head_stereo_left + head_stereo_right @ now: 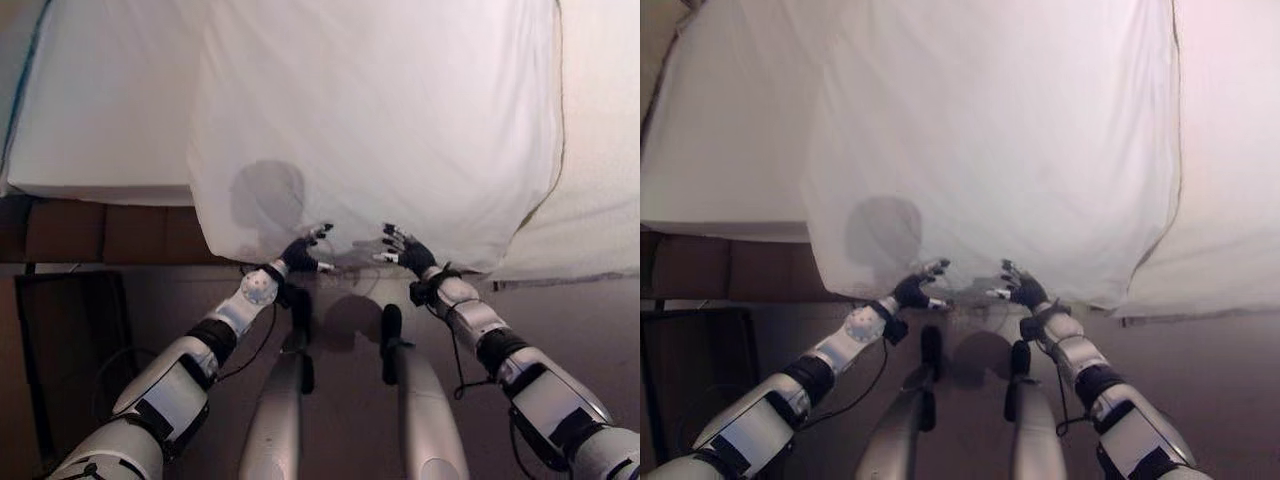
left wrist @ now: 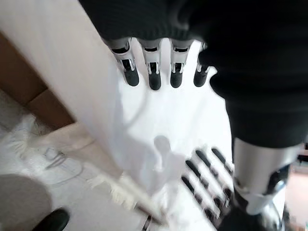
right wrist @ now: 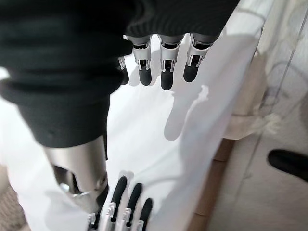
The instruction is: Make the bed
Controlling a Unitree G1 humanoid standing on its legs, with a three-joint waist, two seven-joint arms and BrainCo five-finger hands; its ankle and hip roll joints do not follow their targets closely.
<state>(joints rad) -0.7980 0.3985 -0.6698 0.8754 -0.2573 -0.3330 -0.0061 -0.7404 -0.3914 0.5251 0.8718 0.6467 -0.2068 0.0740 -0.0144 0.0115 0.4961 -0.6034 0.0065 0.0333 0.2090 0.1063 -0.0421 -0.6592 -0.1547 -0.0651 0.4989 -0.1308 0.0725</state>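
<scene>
Here the white sheet point(image 1: 380, 130) lies spread over the bed point(image 1: 90, 120) and hangs down over the near edge, its lower hem dangling just above the floor point(image 1: 600, 320). Both hands hover side by side at that hem: the left hand point(image 1: 302, 250) and the right hand point(image 1: 405, 250) are near each other, close to the middle of the hanging part. In the wrist views each hand's fingers are straight and spread over the cloth, with nothing pinched between fingers and thumb — neither has hold of the sheet yet.

The step in hand looks like taking the hem so the sheet can be pulled flat and square. To do it well, each hand should curl round the hem itself rather than the loose cloth above it, so the pull runs evenly. It would likely help to move the hands further apart first — gripped this close together, the cloth would bunch in the middle and the sides would stay slack.

The sheet sits skewed: to the right its edge runs diagonally and leaves the textured cover point(image 1: 600, 150) bare, while at the left the bed and the brown frame point(image 1: 110, 232) below it show. A pull straight toward the robot, with a small correction sideways, should even that out
</scene>
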